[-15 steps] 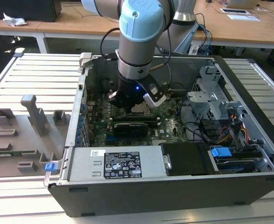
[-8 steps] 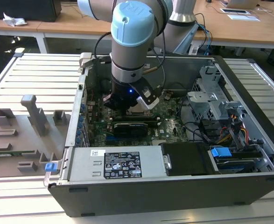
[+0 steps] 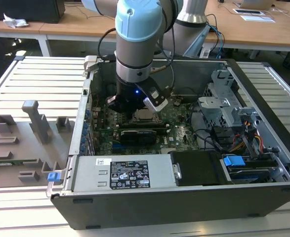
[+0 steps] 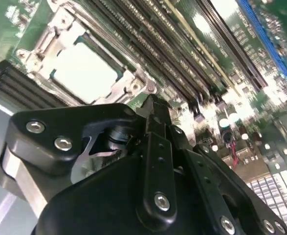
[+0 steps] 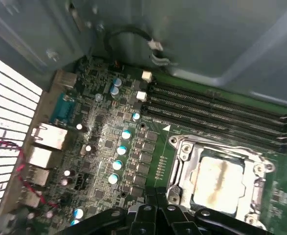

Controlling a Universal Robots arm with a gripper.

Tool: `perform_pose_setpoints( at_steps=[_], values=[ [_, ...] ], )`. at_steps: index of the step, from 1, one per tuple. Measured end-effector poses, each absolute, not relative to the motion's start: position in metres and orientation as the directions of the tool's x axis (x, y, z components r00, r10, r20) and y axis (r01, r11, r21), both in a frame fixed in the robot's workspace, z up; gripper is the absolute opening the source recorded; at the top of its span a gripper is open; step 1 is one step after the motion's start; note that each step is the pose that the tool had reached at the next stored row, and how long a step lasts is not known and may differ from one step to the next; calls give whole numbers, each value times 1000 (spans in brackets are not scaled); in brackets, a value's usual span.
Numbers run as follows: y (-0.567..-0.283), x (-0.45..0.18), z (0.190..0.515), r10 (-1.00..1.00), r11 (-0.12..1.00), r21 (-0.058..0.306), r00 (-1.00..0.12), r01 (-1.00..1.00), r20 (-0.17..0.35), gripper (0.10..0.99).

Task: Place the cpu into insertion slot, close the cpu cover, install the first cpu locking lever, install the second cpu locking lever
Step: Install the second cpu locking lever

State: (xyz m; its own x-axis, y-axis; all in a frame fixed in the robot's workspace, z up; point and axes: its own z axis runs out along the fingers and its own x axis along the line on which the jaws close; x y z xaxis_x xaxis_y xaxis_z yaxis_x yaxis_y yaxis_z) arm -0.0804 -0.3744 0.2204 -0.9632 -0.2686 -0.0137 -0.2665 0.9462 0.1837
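The cpu (image 5: 216, 180) lies flat in the insertion slot on the green motherboard, its pale metal top showing through the window of the cpu cover (image 5: 188, 155). The silver cover frame lies down around the chip; both also show in the second wrist view as the cpu (image 4: 84, 68) and the cover (image 4: 130, 84). My black gripper (image 4: 154, 106) hovers just beside the socket's edge, fingers together with nothing between them. In the exterior view the gripper (image 3: 135, 111) hangs over the cpu (image 3: 145, 115) inside the open computer case.
Long black memory slots (image 5: 216, 105) run beside the socket. The case wall (image 3: 194, 74) stands behind, a power supply (image 3: 127, 174) and drive cage (image 3: 224, 106) fill the near and right sides. A grey fixture board (image 3: 26, 143) lies on the slatted table.
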Motion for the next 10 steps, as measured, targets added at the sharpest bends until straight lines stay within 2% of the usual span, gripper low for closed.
perform_pose_setpoints(
  at_steps=[2, 7, 10],
  values=[
    [-372, -74, 222, -269, 949, 170, -963, -265, -2, 106],
    [-362, -52, 220, -266, 962, 80, -962, -261, 54, 106],
    [-357, -41, 219, -264, 964, 56, -962, -261, 70, 106]
  ],
)
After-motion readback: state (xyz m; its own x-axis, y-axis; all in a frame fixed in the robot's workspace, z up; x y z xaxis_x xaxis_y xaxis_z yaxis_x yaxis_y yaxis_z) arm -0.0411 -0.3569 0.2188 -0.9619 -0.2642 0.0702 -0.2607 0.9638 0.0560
